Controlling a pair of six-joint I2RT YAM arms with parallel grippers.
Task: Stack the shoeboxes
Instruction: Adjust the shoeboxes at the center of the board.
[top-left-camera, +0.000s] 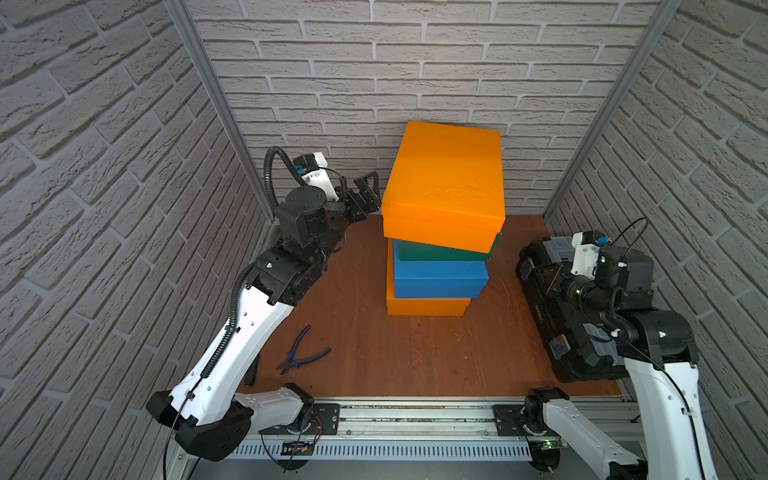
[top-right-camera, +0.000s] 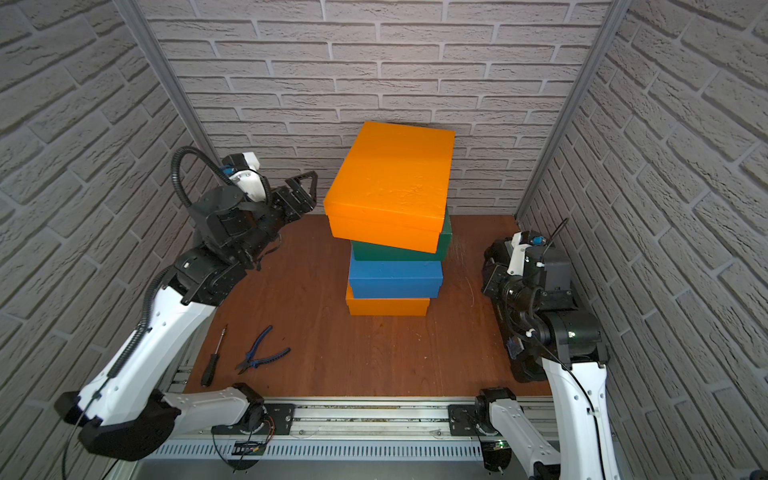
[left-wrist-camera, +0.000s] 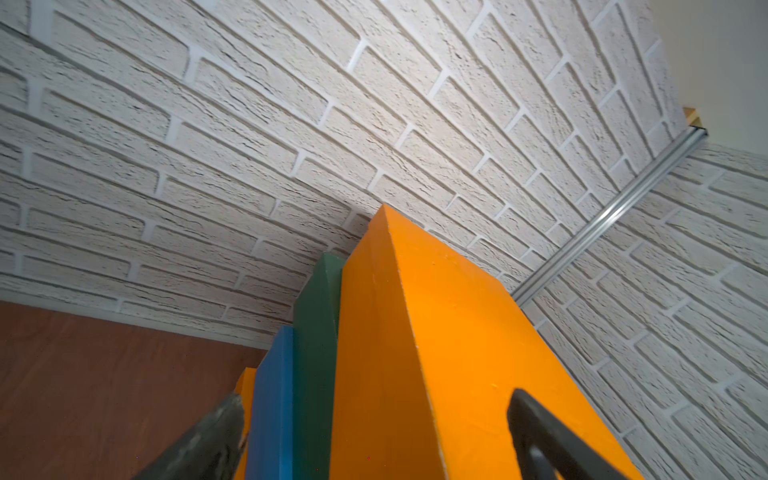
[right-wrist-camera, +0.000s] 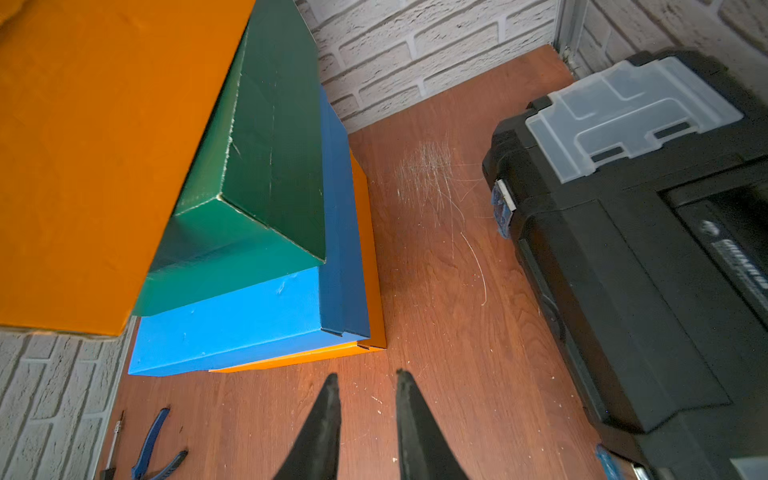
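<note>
Four shoeboxes in one stack on table (top-left-camera: 415, 357): bottom orange box (top-left-camera: 428, 306), blue box (top-left-camera: 440, 278), green box (top-left-camera: 440, 251), top orange box (top-left-camera: 444, 178), the last twisted off-line w/ the rest. L gripper (top-left-camera: 371, 193) spread wide, empty, level w/ top orange box, just beside its side edge. R gripper (right-wrist-camera: 365, 374) at narrow gap, nothing btwn tips, high over table; stack ahead of tips, apart; black toolbox (right-wrist-camera: 623, 249) just beside. Pliers (top-left-camera: 303, 349) & screwdriver (top-right-camera: 214, 357) well apart from both.
</note>
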